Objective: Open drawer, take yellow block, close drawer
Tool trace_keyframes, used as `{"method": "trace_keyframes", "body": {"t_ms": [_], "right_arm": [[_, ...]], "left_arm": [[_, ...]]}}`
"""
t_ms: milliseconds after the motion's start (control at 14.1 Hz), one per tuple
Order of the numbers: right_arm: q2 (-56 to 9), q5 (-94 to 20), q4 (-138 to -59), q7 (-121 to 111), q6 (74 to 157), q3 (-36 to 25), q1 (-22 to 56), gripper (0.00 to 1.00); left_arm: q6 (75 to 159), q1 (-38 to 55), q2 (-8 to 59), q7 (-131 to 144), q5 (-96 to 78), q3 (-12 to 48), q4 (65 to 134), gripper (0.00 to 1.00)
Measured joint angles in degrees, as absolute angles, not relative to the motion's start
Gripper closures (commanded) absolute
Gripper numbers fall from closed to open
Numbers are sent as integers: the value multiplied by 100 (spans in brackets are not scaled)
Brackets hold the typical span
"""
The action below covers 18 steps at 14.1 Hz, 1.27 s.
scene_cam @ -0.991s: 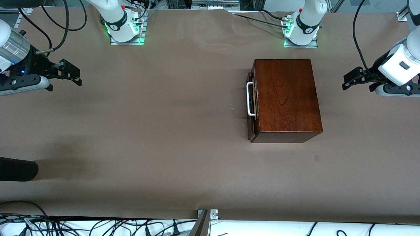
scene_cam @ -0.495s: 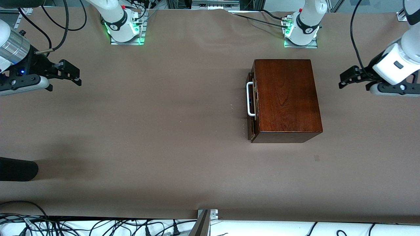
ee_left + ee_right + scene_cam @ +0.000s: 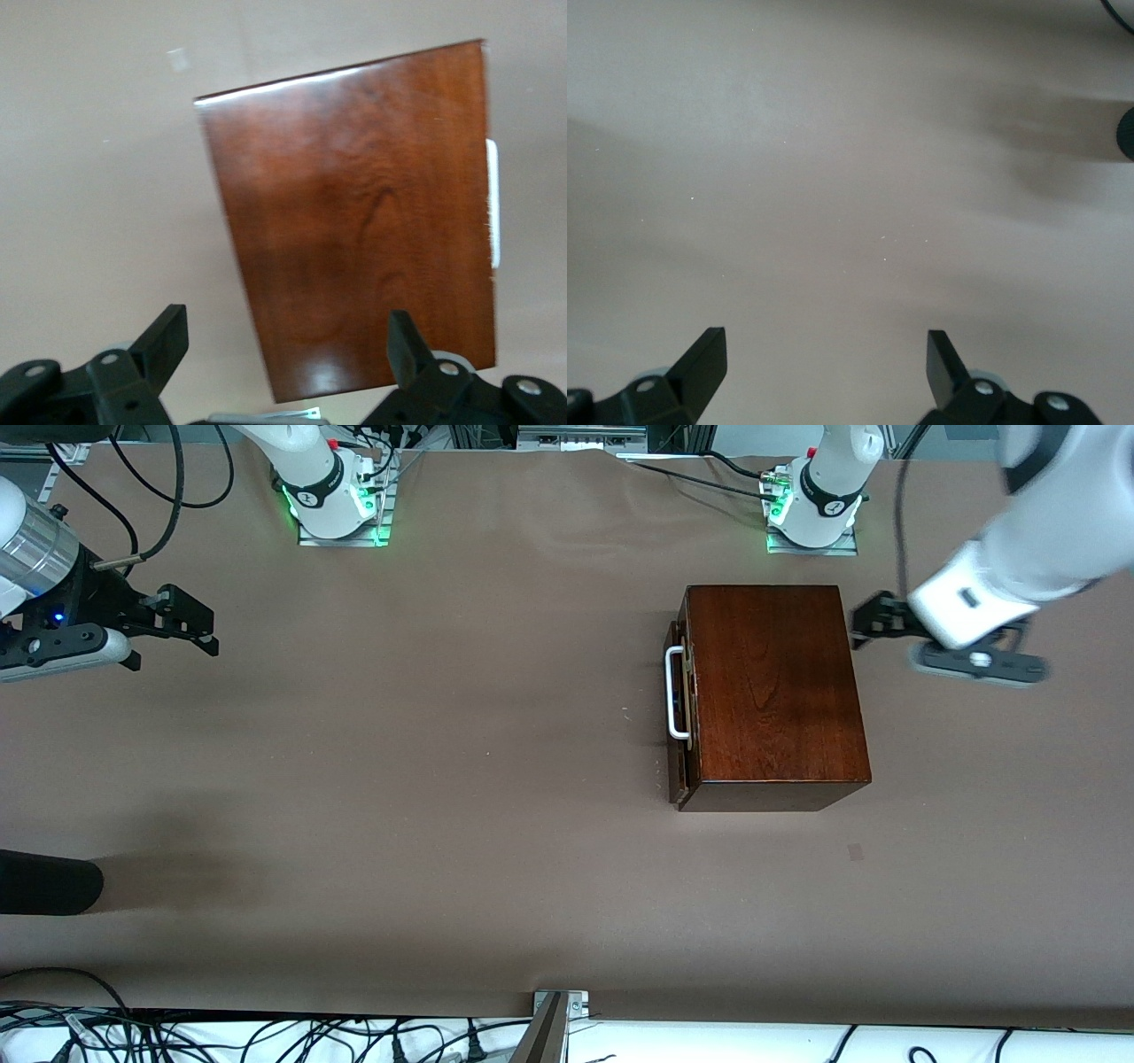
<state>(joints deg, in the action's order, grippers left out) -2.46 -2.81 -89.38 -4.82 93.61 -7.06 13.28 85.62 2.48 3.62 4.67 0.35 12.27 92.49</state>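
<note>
Left hand [image 3: 873, 624] moved in beside wooden box [image 3: 771, 691], fingers apart (drawer [image 3: 678, 708] still shut); right hand [image 3: 190, 622] waits, spread.

- table [image 3: 443, 779]: covered edge to edge in plain brown sheeting, a few soft wrinkles near the arm bases
- dark reddish-brown wooden box [image 3: 771, 691] sits flat on it, toward the left arm's end, top face glossy
- drawer [image 3: 677, 708] on the box side facing the right arm's end, pushed in, white bar handle [image 3: 675, 693] on its front
- two arm base plates bolted along the edge farthest from the front camera: right arm's base [image 3: 341, 509], left arm's base [image 3: 811, 518], both lit green
- small dark mark [image 3: 855, 852] on the sheeting, nearer the front camera than the box
- metal bracket [image 3: 560, 1005] at the table's near edge
</note>
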Motion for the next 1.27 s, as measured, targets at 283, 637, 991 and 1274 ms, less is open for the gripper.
{"method": "trace_keyframes", "body": {"t_ms": [283,637,991,1274], "right_arm": [[-246,-281,-8938,-482,9364,-705,1327,0],[-246,-281,-8937,-482,9367,-708,1323,0],[-246,-281,-8936,-482,9368,-730,1321,0],[-246,-281,-8936,-483,9360,-730,1321,0]], "left_arm": [[9091,622,694,1823,123,1851,9243,0],[9552,1949,1454,3670,1069,1916,9240,0],[9860,2429,2219,4416,1586,1918,9245,0],[10108,2520,2627,4569,1592,1918,9251,0]]}}
